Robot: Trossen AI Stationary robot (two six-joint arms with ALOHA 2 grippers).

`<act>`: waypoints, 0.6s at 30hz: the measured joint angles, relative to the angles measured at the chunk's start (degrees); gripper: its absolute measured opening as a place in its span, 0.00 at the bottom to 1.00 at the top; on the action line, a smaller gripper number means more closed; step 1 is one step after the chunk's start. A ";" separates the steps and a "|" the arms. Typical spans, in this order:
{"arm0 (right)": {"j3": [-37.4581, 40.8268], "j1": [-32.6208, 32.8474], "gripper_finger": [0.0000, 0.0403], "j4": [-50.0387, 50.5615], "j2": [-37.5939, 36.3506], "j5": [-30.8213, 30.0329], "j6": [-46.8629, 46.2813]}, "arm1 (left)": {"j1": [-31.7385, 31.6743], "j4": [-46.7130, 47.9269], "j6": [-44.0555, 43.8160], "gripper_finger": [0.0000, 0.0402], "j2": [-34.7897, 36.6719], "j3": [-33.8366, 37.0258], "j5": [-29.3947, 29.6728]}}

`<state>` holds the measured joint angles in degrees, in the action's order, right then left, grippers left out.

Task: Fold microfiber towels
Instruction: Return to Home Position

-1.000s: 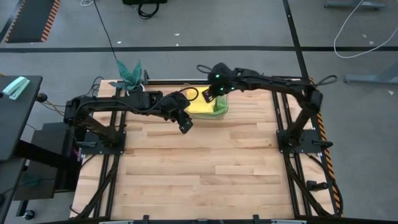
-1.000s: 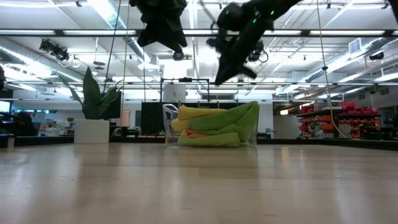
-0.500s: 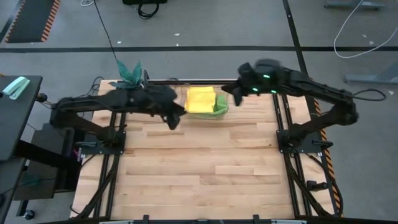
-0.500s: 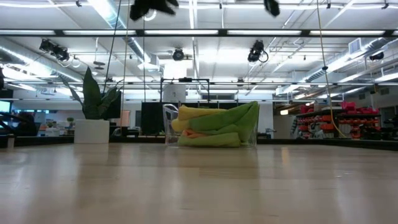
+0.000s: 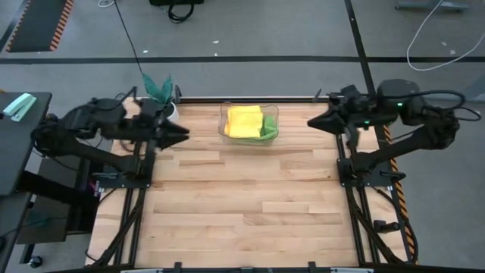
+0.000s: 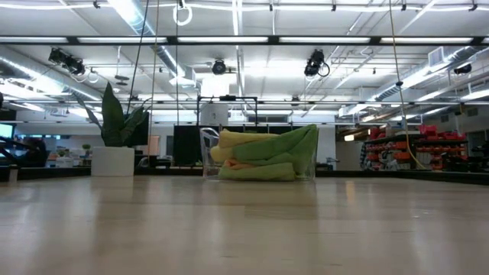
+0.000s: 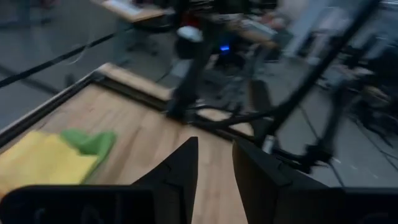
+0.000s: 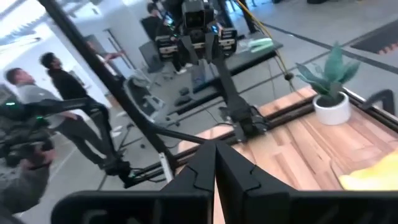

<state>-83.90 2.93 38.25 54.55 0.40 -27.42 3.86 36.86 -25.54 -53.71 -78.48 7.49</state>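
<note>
A clear plastic bin (image 5: pixel 248 123) at the table's far middle holds the folded microfiber towels. The yellow towel (image 5: pixel 244 120) lies on top, with a green one (image 5: pixel 267 129) beside it. The low view shows yellow (image 6: pixel 241 140), lime green (image 6: pixel 286 145) and a strip of orange (image 6: pixel 238 163) through the bin wall. My left gripper (image 5: pixel 186 135) hangs left of the bin, slightly open and empty; its wrist view shows the gap (image 7: pixel 214 146). My right gripper (image 5: pixel 309 121) hangs right of the bin, shut and empty (image 8: pixel 214 149). Neither gripper shows in the low view.
A teal-leaved plant in a white pot (image 5: pixel 158 91) stands at the table's far left corner, close to my left arm. Bare wood (image 5: pixel 242 197) spreads from the bin to the near edge. People (image 8: pixel 59 93) stand in the room beyond the table's left side.
Both arms have drawn back from over the bin and risen out of the low view. My left gripper has gone toward the table's left edge, my right gripper toward the right edge. The towels have stayed in the bin.
</note>
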 joint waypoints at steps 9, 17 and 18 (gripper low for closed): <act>-0.01 5.53 0.04 0.57 -2.41 -0.15 0.21 | 6.38 12.18 2.22 0.27 9.41 0.00 -0.63; 0.86 7.40 0.04 1.04 -2.87 -0.14 -0.70 | 7.36 17.45 -0.12 0.27 17.82 5.29 2.17; 1.55 7.42 0.04 -0.26 -3.38 -0.13 -0.78 | 7.36 16.17 0.31 0.27 19.35 7.27 2.28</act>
<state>-82.35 10.35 38.00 51.17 0.27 -28.21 11.22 53.03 -25.23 -34.36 -71.21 9.77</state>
